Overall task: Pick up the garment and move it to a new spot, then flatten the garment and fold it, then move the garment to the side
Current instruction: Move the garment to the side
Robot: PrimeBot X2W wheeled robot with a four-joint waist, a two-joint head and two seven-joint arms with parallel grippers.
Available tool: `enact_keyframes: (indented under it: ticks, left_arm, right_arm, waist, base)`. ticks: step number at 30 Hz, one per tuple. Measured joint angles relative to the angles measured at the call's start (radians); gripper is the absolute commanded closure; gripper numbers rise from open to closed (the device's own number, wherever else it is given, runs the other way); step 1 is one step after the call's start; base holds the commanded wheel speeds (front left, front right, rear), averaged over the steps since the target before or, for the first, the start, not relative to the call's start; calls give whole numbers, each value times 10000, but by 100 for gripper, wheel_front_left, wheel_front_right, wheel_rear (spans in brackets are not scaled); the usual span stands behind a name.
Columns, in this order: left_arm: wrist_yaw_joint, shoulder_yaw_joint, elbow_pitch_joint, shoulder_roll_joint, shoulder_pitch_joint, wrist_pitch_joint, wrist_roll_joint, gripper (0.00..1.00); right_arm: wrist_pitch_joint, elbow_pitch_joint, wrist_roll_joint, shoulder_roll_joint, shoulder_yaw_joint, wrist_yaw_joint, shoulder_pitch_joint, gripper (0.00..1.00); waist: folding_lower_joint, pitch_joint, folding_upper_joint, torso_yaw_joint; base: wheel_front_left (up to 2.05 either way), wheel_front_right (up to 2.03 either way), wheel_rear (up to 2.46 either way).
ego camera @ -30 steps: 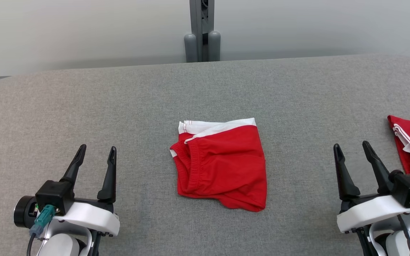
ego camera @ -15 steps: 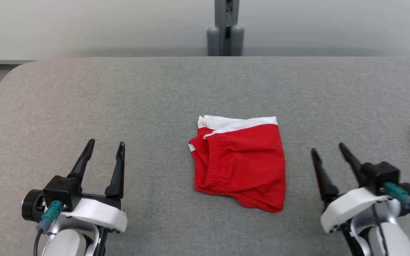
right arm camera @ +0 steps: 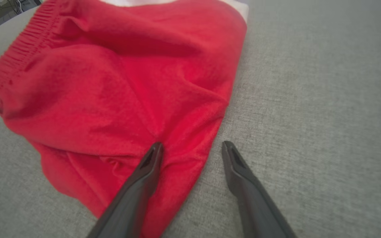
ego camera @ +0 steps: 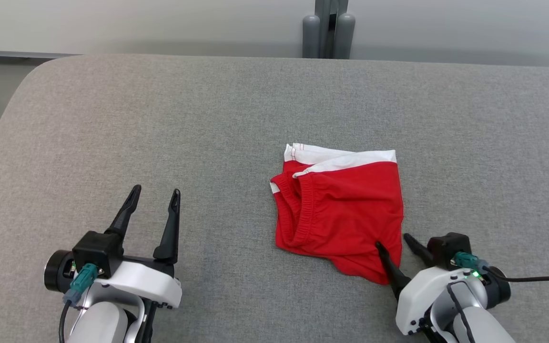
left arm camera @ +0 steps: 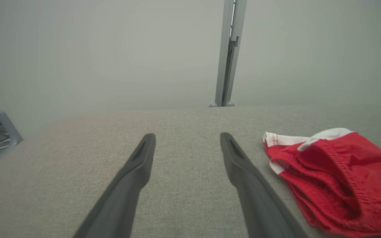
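**Right jaws open astride the near corner of the red shorts [ego camera: 346, 209]**
Left jaws hang spread and empty over bare bench [ego camera: 112, 119], at about 8 o'clock from the shorts. The shorts lie doubled over just right of the bench's middle, white band at 12 o'clock. Right jaws stand spread at the 5 o'clock corner, one finger [right arm camera: 146, 168] over cloth, the other over bench, gripping nothing. A sound pinch probably means catching every layer; that suits moving a rumpled heap or a folded one.
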Motion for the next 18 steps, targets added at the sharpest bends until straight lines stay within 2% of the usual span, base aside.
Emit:
enact_keyframes:
  ticks: [1, 2, 5, 13, 16, 18]
  left_arm:
    - [0, 4, 31, -4, -41, -4, 0, 0]
    - [0, 8, 59, -4, -100, -10, 0, 0]
    - [12, 29, 123, 25, -146, -38, 2, 0]
    - [176, -56, -184, 192, -132, -21, 182, 0]
    - [249, -67, -587, 230, -81, 79, 184, 0]
    - [280, -79, -690, 245, -64, 128, 184, 0]
  right_arm:
    - [-69, 84, 40, 0, 96, 0, -52, 57]
    - [-75, 167, 146, 4, 242, 0, -89, 100]
    - [-359, 368, 336, 92, 523, 6, -221, 100]
    - [-913, 113, -123, -54, 297, 6, -114, 100]
    - [-991, -359, -389, -393, 123, 4, 281, 100]
    - [-993, -491, -424, -474, 48, 4, 371, 100]
  waist:
    - [0, 5, 0, -19]
    - [1, 7, 0, -49]
    - [0, -18, 0, -213]
    - [1, -69, 0, -850]
    - [1, -20, 0, -1509]
    - [1, -2, 0, -1702]
  base:
    - [0, 0, 0]
    - [0, 0, 0]
    - [0, 0, 0]
    - [0, 0, 0]
    - [0, 0, 0]
    - [0, 0, 0]
